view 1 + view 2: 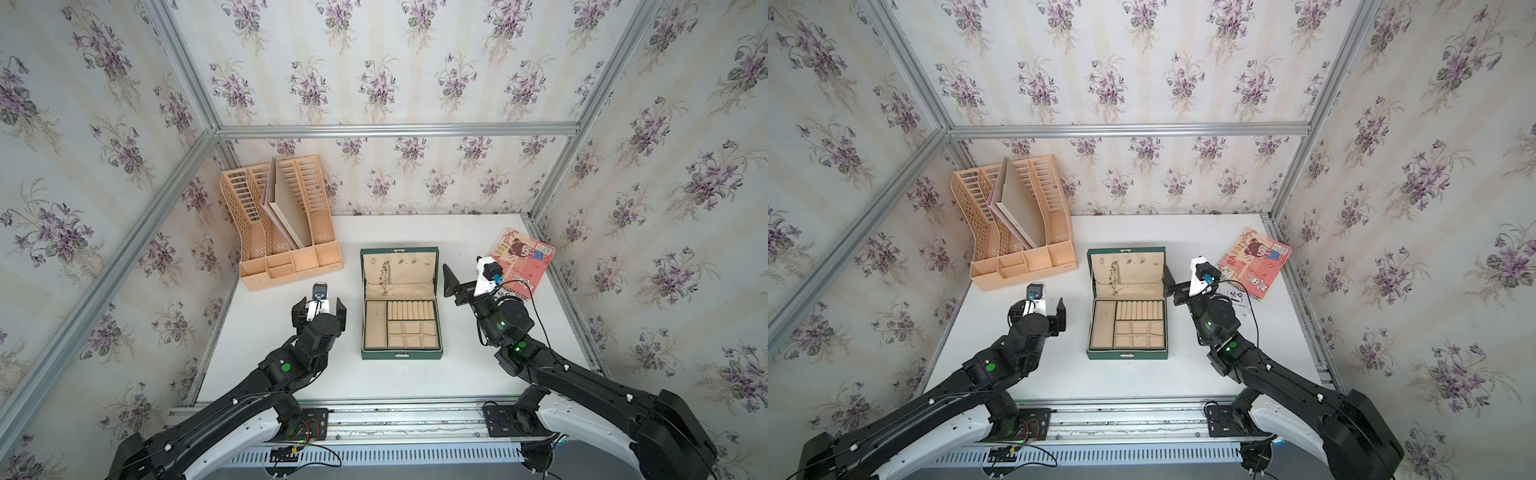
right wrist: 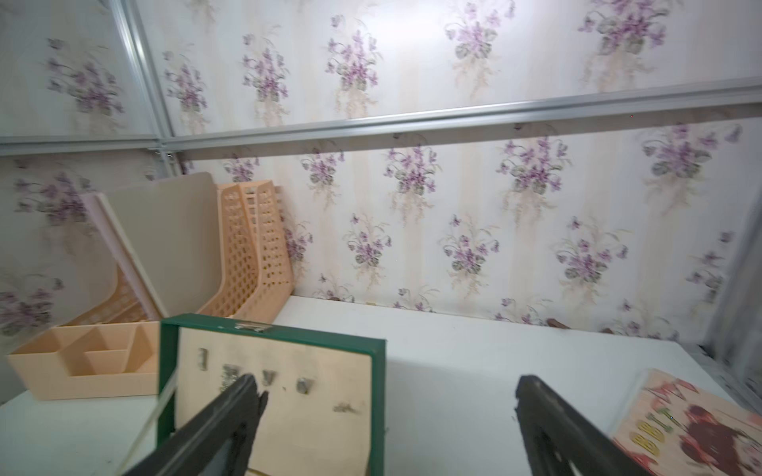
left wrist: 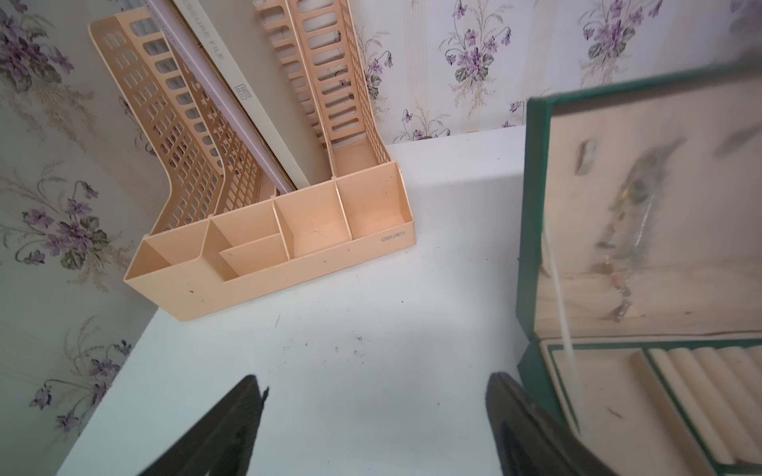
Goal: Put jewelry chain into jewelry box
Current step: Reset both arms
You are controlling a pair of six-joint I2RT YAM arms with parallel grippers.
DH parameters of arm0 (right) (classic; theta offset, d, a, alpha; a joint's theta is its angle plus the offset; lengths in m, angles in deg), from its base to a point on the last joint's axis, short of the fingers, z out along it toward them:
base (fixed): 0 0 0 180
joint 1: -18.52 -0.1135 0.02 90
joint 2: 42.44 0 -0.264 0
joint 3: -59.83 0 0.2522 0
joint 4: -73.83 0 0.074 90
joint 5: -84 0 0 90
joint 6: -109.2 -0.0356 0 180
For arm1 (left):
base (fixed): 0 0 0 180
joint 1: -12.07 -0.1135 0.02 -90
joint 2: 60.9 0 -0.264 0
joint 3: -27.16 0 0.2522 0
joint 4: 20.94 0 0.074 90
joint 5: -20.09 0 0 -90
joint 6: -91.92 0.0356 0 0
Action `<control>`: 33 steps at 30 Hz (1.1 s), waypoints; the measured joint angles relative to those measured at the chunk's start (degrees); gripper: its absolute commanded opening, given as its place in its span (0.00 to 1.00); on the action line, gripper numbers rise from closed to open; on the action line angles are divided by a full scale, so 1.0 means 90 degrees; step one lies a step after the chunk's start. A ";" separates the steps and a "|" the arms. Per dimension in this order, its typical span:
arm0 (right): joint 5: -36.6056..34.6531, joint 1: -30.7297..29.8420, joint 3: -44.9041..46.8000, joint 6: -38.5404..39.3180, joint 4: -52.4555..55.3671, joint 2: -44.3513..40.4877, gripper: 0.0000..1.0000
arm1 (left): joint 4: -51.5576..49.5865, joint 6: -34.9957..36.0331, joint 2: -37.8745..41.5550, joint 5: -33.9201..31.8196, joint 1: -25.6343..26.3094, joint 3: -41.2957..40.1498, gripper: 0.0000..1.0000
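Nearest, the left claw (image 3: 373,381) hovers over the white surface (image 1: 374,382) just left of the open jewelry box (image 1: 402,355), its jaws spread wide and holding nothing. Across the box, the right claw (image 2: 387,381) is likewise spread apart and empty, beside the raised lid (image 1: 419,274). Farther back, the jewelry chain (image 1: 385,276) hangs against the lid's beige lining, toward its left side. Beyond stand a peach file organizer (image 1: 291,266) and a pink notebook (image 1: 523,262).

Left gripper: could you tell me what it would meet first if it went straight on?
Probably the organizer, its low front trays, across bare table; the box stands aside. Depth is unclear: the left gripper may reach the table first.
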 measured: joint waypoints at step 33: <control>0.0661 0.3266 0.1676 0.0255 -0.4782 0.3859 1.00 | 0.4420 0.1455 -0.4172 0.4486 -0.4651 0.0148 0.99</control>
